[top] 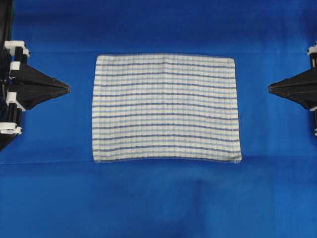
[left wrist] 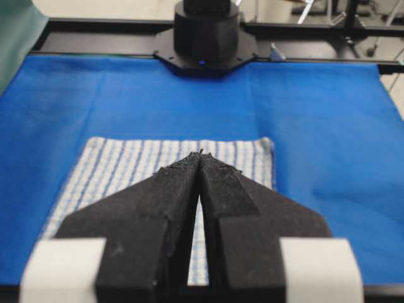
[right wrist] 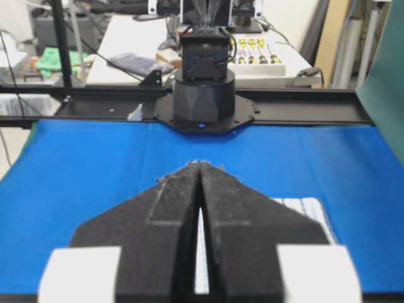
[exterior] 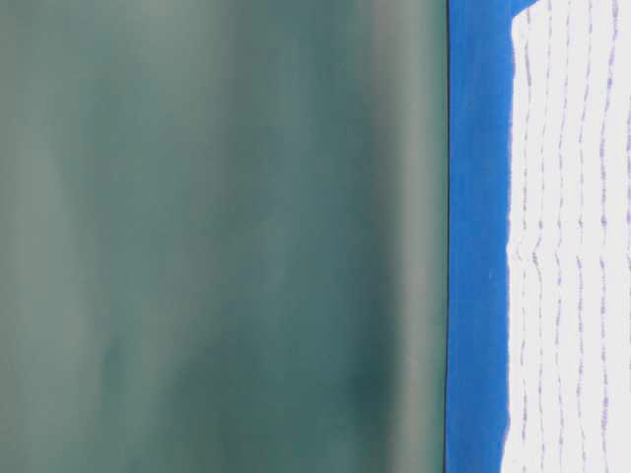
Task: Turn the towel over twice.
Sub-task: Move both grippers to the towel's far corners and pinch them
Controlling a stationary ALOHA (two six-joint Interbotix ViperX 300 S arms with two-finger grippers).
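Towel [top: 166, 108], white with dark and light blue stripes, lies flat on the blue-covered table [top: 158, 203], between the two tools and apart from both. Left tool [top: 67, 89] points at its near edge, jaws pressed together, holding nothing. Right tool [top: 270, 89] likewise, closed and empty.

Blue-covered table [top: 49, 198] bears the towel [top: 166, 108] (spread flat).

Towel [top: 166, 108] lies flat, fully spread, at centre of blue table cover: white woven rectangle, thin dark-blue and light-blue stripes running along its long sides, faint grid texture, near edge slightly wavy, corners rounded.
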